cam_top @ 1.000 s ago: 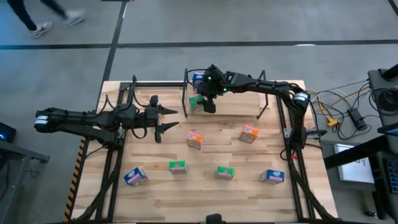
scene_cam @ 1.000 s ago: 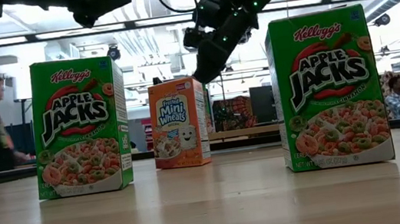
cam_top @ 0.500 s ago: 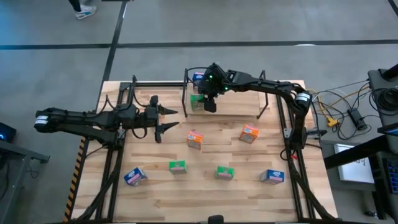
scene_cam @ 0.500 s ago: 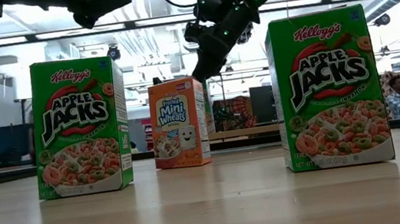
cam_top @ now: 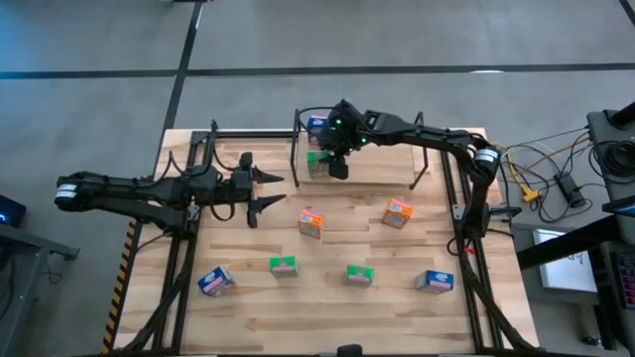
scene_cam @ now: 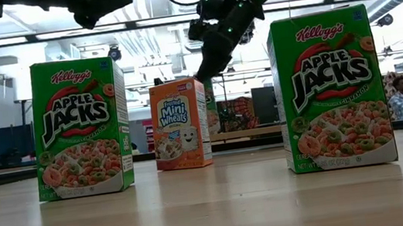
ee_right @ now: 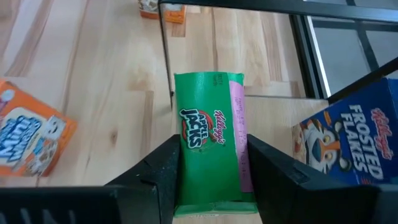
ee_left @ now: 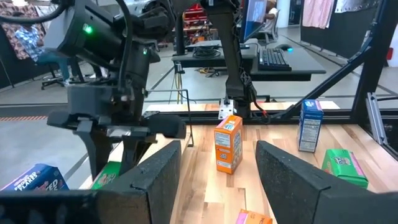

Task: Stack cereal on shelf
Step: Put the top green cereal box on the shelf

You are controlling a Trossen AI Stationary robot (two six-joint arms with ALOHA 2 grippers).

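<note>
The shelf [cam_top: 377, 164], a light board in a thin black rod frame, stands at the table's far middle. A blue cereal box [cam_top: 317, 124] stands at its far left corner. My right gripper [cam_top: 332, 164] reaches in from the right, slanting down, shut on a green Apple Jacks box [ee_right: 208, 137] at the shelf's near left end. Several more cereal boxes stand on the tabletop: orange [cam_top: 312, 224], green [cam_top: 284, 265], blue [cam_top: 434, 282]. My left gripper [cam_top: 268, 190] hovers open at the table's left, pointing level toward the right, with nothing between its fingers [ee_left: 292, 180]. My right gripper pinches the green box by its broad front and back faces, one finger [ee_right: 163, 171] on each. The fingers slant down from the table's right and lie along these faces. The box's top end faces up. I cannot tell whether the box rests on the shelf board.
The shelf's black posts [ee_right: 166, 56] stand close to the held box. Larger black side frames [cam_top: 184, 228] run along both table edges. Free tabletop lies between the loose boxes and the near edge. People sit in the room behind [scene_cam: 401, 98].
</note>
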